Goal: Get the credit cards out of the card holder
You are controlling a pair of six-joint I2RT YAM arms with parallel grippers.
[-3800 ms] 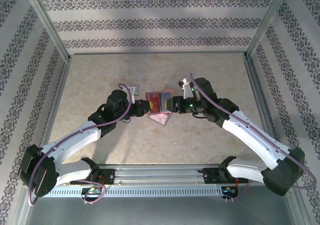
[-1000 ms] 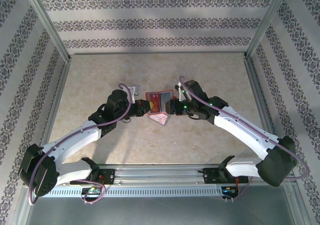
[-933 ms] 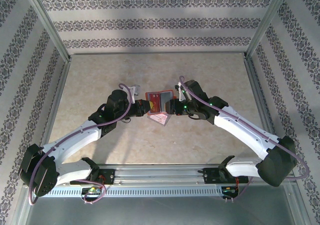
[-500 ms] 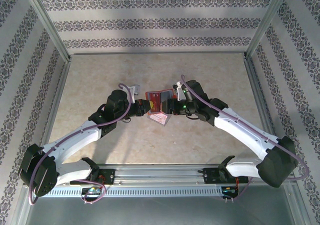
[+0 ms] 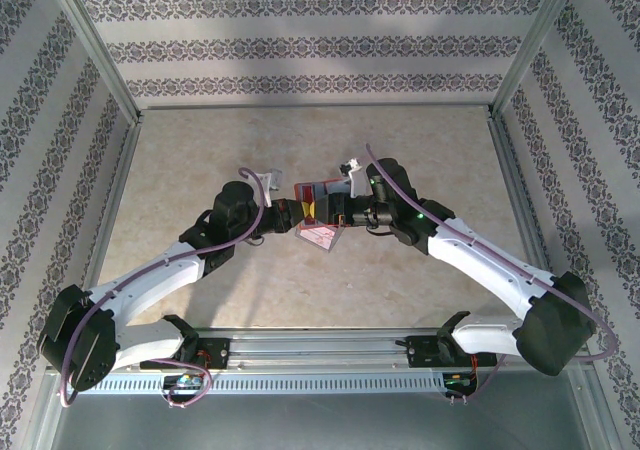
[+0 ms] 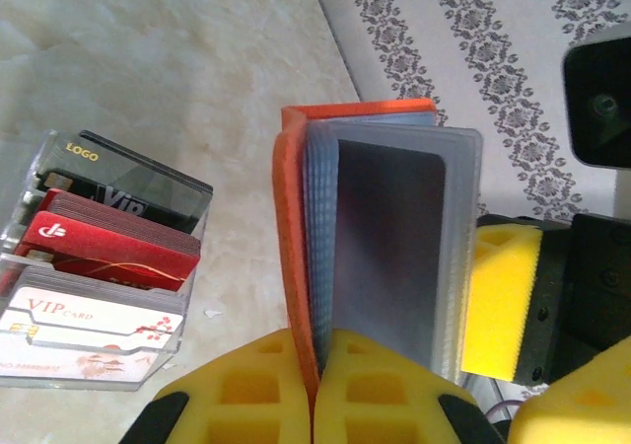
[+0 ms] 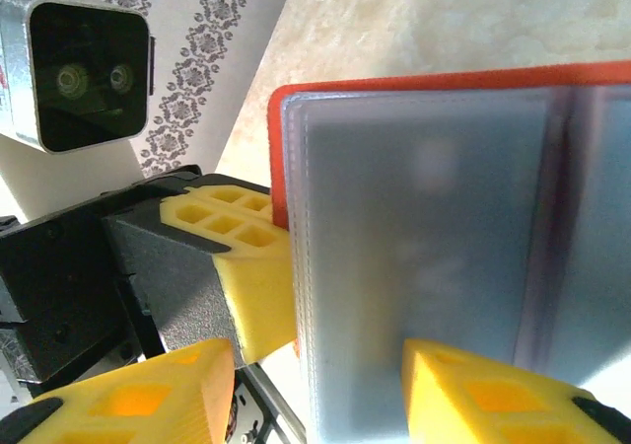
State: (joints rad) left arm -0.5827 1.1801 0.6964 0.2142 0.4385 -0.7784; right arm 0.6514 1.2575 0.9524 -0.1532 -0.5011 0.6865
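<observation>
The orange-red card holder (image 5: 318,192) hangs open above the table's middle. My left gripper (image 5: 295,213) is shut on its orange cover and inner leaves; in the left wrist view the fingers (image 6: 246,385) pinch the holder (image 6: 288,217) at its lower edge. No credit card shows inside the frosted outer sleeve. My right gripper's fingers are at the holder's left part. In the right wrist view it (image 7: 311,395) is open, and the grey-blue sleeve's edge (image 7: 424,217) stands between its two fingers, with a gap on the left side.
A clear plastic box (image 5: 322,237) lies on the table just below the holder, holding black, red and white cards (image 6: 99,266). Patterned walls and metal rails (image 5: 120,200) close in the marble tabletop on three sides.
My right gripper has moved left, up to the holder, until its fingers straddle the sleeve's edge. The left gripper and the holder have stayed put.
</observation>
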